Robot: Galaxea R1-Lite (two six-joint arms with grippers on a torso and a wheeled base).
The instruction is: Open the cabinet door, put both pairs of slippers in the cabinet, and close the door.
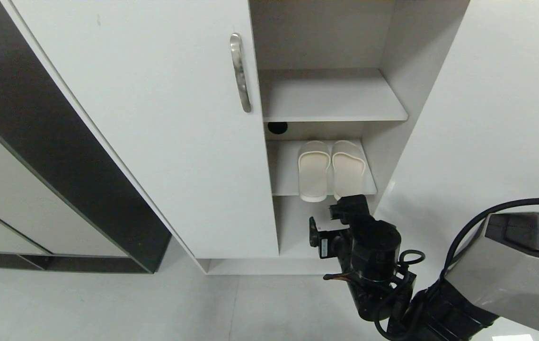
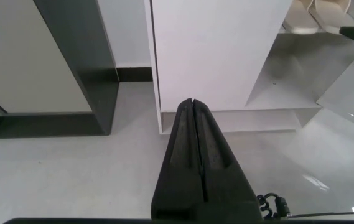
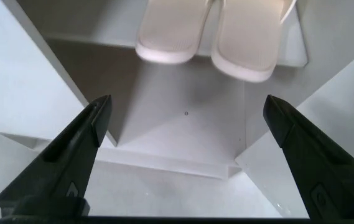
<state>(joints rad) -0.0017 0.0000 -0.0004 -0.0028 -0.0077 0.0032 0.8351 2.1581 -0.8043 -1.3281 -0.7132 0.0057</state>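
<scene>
- The floor (image 1: 108, 303) is pale grey, smooth and faintly glossy.
- A white cabinet (image 1: 212, 265) stands on it, flat-panelled with square edges and a matte finish.
- Left of the cabinet a broad dark strip (image 1: 61, 142) runs slantwise, with lighter grey panels beyond it.
- The closed door (image 1: 155, 118) covers the cabinet's left half. It carries a slim, curved, brushed-metal handle (image 1: 241, 72) set upright near its inner edge.
- The open door (image 1: 487, 118) is swung out on the right, a plain white slab, leaving the right half of the cabinet exposed.
- Inside, the top shelf (image 1: 331, 97) is a bare white board. A small round dark hole (image 1: 277, 127) sits in the back wall just beneath it.
- One pair of slippers (image 1: 331, 170) lies side by side, touching, on the middle shelf (image 1: 278, 170). They are cream, soft-looking slides with rounded outlines, and their near ends jut slightly over the shelf's front edge.
- The bottom compartment (image 1: 293, 227) is white, with a low lip at the front.
- The right gripper (image 3: 186, 115) hangs in front of the bottom compartment, just below the slippers. Its black wedge-shaped fingers (image 3: 89, 124) are spread wide and hold nothing.
- The left gripper (image 2: 192, 106) is above the floor, in front of the closed door's lower edge. Its black fingers are pressed together with nothing between them.
</scene>
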